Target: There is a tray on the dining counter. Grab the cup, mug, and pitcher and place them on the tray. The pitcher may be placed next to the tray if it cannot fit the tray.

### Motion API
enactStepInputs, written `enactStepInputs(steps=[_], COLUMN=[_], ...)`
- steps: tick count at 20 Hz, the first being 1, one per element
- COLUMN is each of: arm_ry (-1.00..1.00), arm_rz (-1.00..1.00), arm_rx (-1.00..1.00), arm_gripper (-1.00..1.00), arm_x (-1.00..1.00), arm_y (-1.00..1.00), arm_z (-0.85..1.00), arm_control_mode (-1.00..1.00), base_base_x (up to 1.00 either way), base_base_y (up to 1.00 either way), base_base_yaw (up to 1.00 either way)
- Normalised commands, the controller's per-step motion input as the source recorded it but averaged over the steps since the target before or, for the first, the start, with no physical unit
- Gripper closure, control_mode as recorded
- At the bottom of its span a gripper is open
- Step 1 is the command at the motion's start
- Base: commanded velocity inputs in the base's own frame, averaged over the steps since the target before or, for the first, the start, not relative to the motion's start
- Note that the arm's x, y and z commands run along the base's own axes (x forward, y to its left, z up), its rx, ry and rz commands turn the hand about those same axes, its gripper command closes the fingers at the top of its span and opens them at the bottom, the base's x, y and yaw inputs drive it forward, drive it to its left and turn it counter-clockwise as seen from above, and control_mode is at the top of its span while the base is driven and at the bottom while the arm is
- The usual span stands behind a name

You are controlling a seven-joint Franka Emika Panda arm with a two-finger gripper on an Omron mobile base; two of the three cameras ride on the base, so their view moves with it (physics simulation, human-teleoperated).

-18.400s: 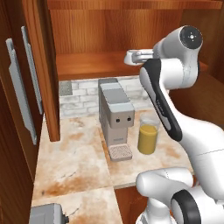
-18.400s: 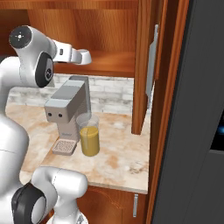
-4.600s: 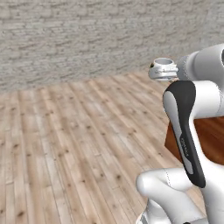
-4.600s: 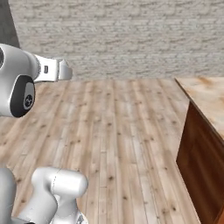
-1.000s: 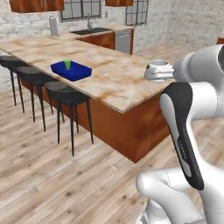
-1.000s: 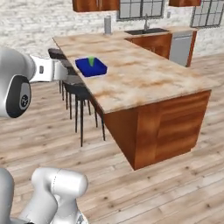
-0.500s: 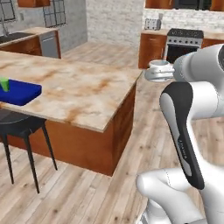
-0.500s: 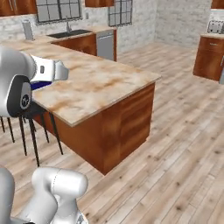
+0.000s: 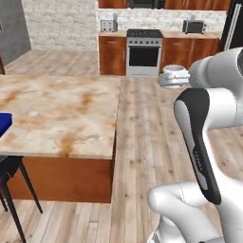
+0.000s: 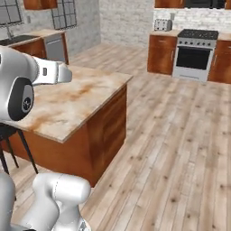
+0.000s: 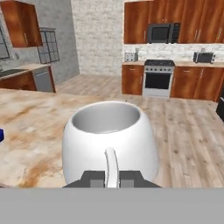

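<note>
Hand (image 11: 111, 178) first: its two dark fingertips stand nearly closed at the bottom centre of the hand view, pinching the thin handle of the squat white mug (image 11: 109, 140), which hangs in front of them with its mouth open upward. In the left base view the same mug (image 9: 173, 76) rides high at the upper right, out over the wooden plank floor (image 9: 142, 123) and well apart from the long beige marble-look table on its reddish wood base (image 9: 57, 118) at the left. Only a corner of the flat royal-blue tray (image 9: 4, 124) peeks in at the left edge of that view, far from the mug. The biggest risk, as I judge it, is the table's edge: a low approach could knock the mug against it. A lesser one is the slim handle grip, which may let the mug swing or slip. Smallest: releasing short of the tray's rim.
</note>
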Motion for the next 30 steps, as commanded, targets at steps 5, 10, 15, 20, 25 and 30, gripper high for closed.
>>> enactStepInputs(steps=[5, 10, 15, 20, 25, 30], arm_ry=[0.00, 0.00, 0.00, 0.00, 0.00, 0.00], arm_rz=[0.00, 0.00, 0.00, 0.00, 0.00, 0.00], arm_rx=[0.00, 0.00, 0.00, 0.00, 0.00, 0.00], arm_gripper=[1.00, 1.00, 1.00, 1.00, 1.00, 1.00], arm_x=[0.00, 0.00, 0.00, 0.00, 0.00, 0.00], arm_y=[0.00, 0.00, 0.00, 0.00, 0.00, 0.00], arm_z=[0.00, 0.00, 0.00, 0.00, 0.00, 0.00], arm_control_mode=[1.00, 1.00, 1.00, 1.00, 1.00, 1.00], base_base_x=[0.05, 0.07, 0.00, 0.00, 0.00, 0.00], base_base_y=[0.61, 0.69, 0.64, 0.71, 0.91, 0.81], base_base_yaw=[-0.40, -0.38, -0.36, -0.27, -0.05, 0.13])
